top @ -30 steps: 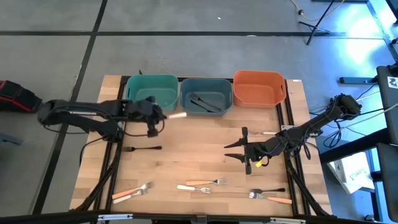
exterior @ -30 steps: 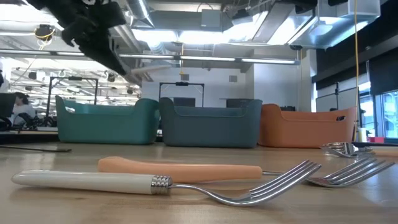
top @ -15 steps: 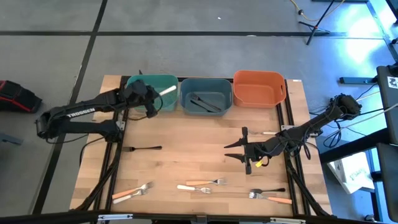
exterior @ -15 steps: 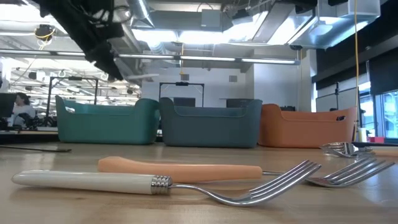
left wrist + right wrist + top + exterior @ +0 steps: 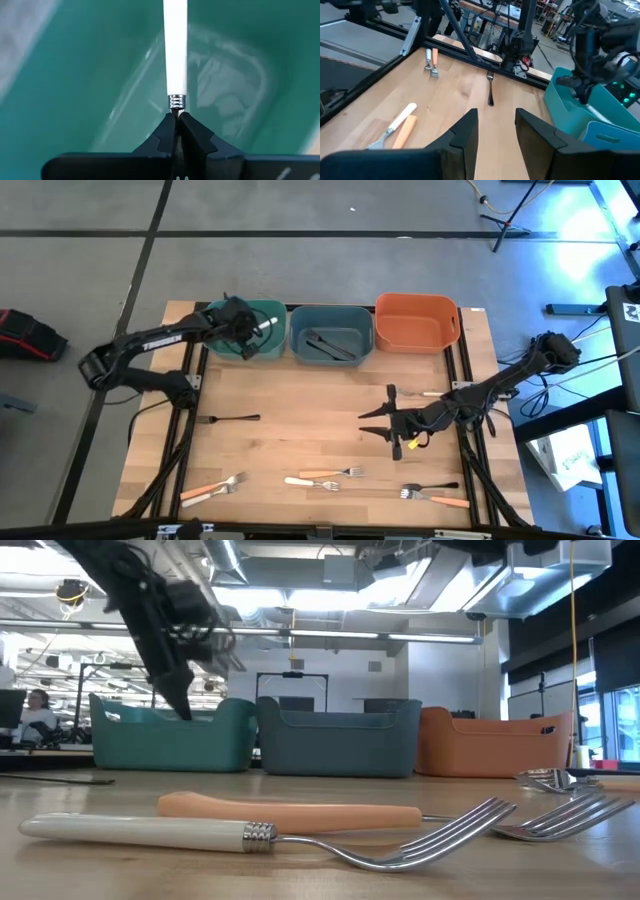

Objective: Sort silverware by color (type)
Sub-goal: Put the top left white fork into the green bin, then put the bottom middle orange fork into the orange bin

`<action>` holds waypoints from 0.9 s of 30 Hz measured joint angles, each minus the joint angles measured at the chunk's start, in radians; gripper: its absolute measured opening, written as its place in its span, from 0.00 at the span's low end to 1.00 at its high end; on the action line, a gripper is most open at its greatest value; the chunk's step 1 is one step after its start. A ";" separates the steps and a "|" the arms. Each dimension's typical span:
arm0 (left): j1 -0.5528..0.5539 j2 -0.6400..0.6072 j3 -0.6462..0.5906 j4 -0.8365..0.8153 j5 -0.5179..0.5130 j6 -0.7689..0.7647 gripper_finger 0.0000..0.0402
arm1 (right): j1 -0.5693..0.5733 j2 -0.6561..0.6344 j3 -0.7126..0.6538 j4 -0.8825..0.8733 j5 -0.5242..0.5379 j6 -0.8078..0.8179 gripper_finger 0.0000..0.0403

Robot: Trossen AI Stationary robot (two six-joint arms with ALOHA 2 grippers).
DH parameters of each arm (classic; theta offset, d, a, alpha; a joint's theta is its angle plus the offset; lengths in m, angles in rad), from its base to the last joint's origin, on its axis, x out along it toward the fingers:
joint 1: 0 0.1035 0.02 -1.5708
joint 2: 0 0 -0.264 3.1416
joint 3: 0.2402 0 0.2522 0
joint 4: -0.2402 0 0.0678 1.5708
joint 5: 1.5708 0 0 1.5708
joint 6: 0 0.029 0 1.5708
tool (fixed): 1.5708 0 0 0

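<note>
— What surrounds the left gripper (image 5: 250,337)?
— The walls of the teal bin (image 5: 222,315); its fingers are pinched tight on a white-handled fork (image 5: 175,52), whose handle points down into the bin.

— How many bins?
— Three in a row: teal, then a blue-grey bin (image 5: 298,340) holding two black forks (image 5: 328,345), then an orange bin (image 5: 416,322).

— What lies loose on the table (image 5: 300,420)?
— One black fork (image 5: 229,419) at the left, and about six more along the near edge.

— And the right gripper (image 5: 378,423)?
— It sits mid-table, fingers spread apart, holding nothing
</note>
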 joint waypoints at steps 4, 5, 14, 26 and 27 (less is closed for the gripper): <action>0.021 0.083 0.000 0.005 -0.003 0.002 0.03 | -0.020 0.024 0.000 0.027 0.000 0.000 0.31; 0.024 0.100 0.000 0.007 -0.003 0.002 0.03 | -0.022 0.030 0.000 0.027 0.000 0.000 0.31; 0.027 0.172 0.000 0.016 -0.011 -0.007 0.07 | -0.046 0.053 0.000 0.040 0.000 0.001 0.31; 0.022 0.123 0.081 -0.104 -0.090 -0.052 0.29 | -0.044 0.053 0.000 0.045 0.000 0.001 0.31; 0.016 0.112 0.101 -0.134 -0.091 -0.058 0.30 | -0.044 0.053 0.000 0.045 0.000 0.001 0.31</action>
